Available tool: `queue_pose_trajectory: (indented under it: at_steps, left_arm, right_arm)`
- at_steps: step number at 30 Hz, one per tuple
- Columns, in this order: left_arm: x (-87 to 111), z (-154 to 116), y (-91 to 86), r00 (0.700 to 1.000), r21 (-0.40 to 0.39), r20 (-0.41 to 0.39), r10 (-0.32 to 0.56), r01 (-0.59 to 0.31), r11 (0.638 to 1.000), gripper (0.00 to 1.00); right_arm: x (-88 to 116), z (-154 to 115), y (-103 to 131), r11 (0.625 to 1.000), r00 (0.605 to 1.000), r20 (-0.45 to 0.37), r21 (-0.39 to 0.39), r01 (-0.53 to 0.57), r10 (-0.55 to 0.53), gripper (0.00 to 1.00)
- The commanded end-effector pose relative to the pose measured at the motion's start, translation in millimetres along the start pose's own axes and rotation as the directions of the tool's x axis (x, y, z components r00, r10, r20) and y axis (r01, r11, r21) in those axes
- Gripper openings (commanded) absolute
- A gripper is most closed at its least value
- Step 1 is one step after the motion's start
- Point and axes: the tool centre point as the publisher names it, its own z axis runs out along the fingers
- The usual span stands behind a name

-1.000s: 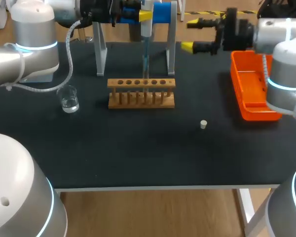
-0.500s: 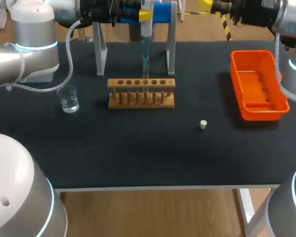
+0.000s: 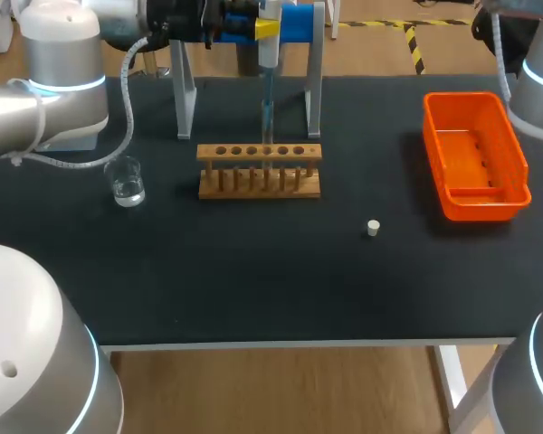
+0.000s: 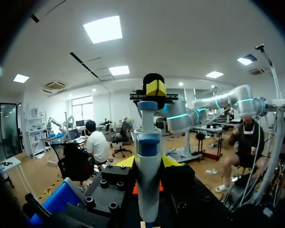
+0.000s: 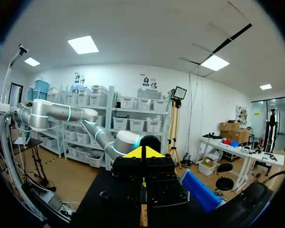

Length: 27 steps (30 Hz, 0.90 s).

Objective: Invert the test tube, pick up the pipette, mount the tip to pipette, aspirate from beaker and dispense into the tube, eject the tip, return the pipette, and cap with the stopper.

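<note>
**Left gripper** (image 4: 148, 163): closed on the pipette (image 4: 147, 142), one yellow tip on each side of its body. The pipette hangs upright. Its thin lower end reaches down into the mouth of a clear tube standing in the rack (image 3: 260, 172), directly below the gripper.

**Right gripper** (image 5: 142, 153): yellow tips pressed together, nothing between them. It is raised over the table's back, right of the middle, outside the head view.

**Other items:**
- Beaker (image 3: 127, 182): on the table, below and left of the left gripper, apart from the rack.
- Stopper (image 3: 373, 228): loose on the table, between rack and orange bin (image 3: 516, 163), touching neither.
</note>
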Motion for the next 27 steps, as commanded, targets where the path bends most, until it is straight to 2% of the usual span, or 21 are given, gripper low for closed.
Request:
queue_pose_trajectory:
  at_steps: [1,16,27]
  left_arm:
    - [-1.7,-0.7,0.1,1.0,0.0,-0.006,0.0,0.0,1.0,0.0]
    - [-1.7,-0.7,0.1,1.0,0.0,-0.006,0.0,0.0,1.0,0.0]
    - [-1.7,-0.7,0.1,1.0,0.0,-0.006,0.0,0.0,1.0,0.0]
  right_arm:
    - [-14.9,18.7,1.9,1.0,0.998,-0.067,0.022,-0.012,0.013,0.0]
    - [-15.1,68.4,-9.7,0.995,0.993,-0.109,0.095,-0.032,0.042,0.0]
    - [-7.3,84.5,-18.9,0.99,0.988,-0.126,0.119,-0.075,0.09,0.0]
